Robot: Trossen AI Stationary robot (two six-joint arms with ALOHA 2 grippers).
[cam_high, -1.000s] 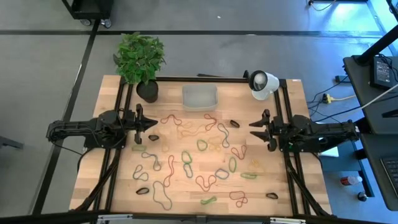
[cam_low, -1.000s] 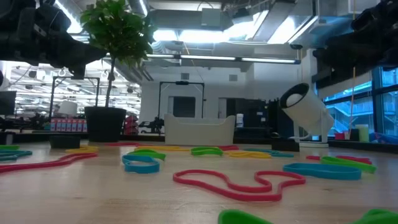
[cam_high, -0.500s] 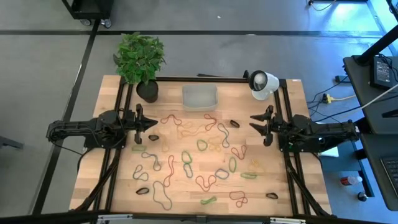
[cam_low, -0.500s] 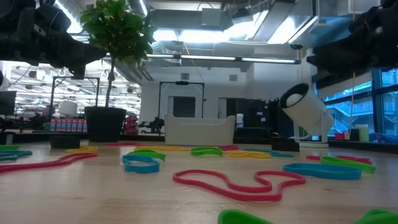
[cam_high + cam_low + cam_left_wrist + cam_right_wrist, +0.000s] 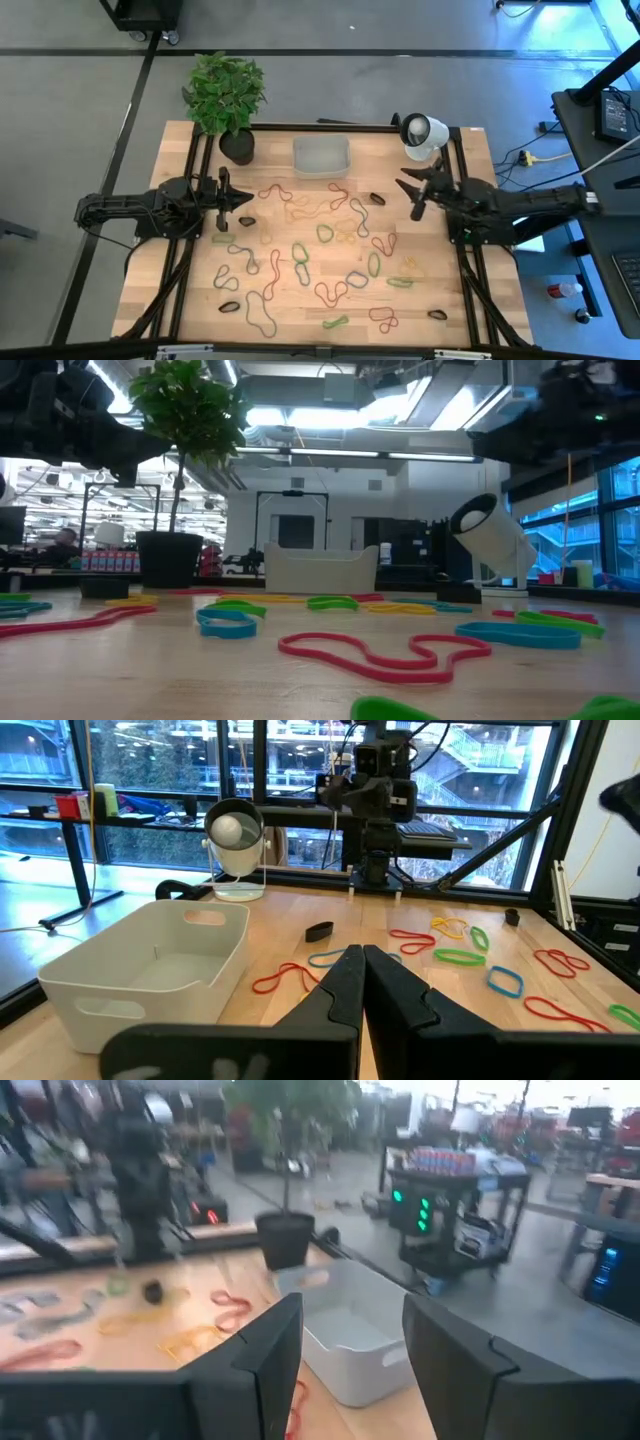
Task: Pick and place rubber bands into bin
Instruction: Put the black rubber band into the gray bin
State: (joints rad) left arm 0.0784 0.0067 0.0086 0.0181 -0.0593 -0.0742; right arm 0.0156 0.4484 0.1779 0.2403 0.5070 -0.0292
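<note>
While the left end effector [image 5: 247, 199] waits clenched and empty at the worktop's [image 5: 460, 310] left edge, rubber bands [image 5: 300, 258] lie scattered mid-worktop, none in the bin [image 5: 321, 156] at the far edge. Right end effector [image 5: 410, 194], released and empty, hovers right: reaching stage; next, descend onto one band.

Bin [image 5: 321, 157] stands at 12 o'clock of the table, open from above. Pot [image 5: 237, 147] flanks it at 9 o'clock, lamp [image 5: 421, 136] at 3 o'clock. Approach from 6 o'clock crosses only flat bands [image 5: 300, 262].
</note>
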